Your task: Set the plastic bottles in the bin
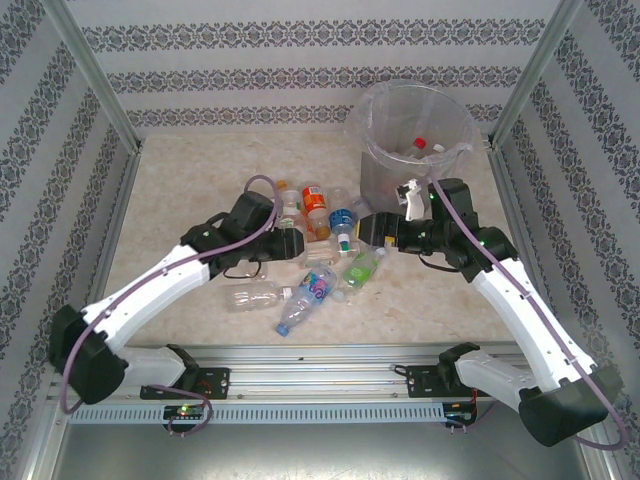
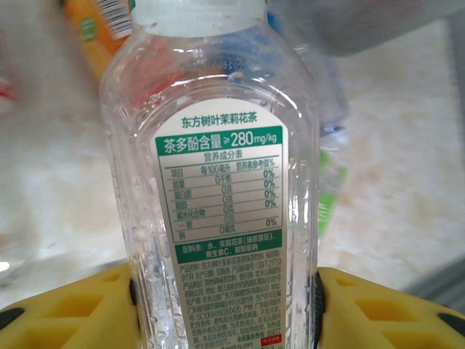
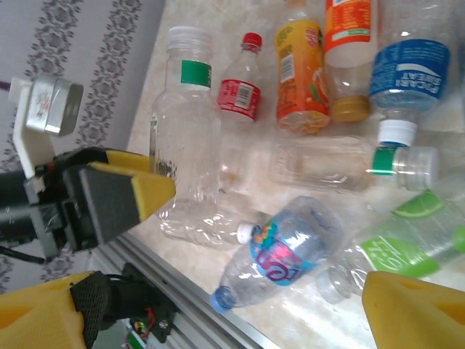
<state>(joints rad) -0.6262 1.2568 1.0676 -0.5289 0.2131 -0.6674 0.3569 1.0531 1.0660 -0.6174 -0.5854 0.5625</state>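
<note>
L pincer tight on 1 clear bottle; R pincer wide, empty; c.9 loose bottles; 1 bin.

The right gripper stands open, jaws at 7 and 5 o'clock. At 9 o'clock the left gripper grips a clear bottle with a green neck band. An orange bottle lies at 12 o'clock, a blue-labelled bottle at 2 o'clock, a green-labelled bottle at 4 o'clock and a pink-labelled bottle at 6 o'clock.
</note>
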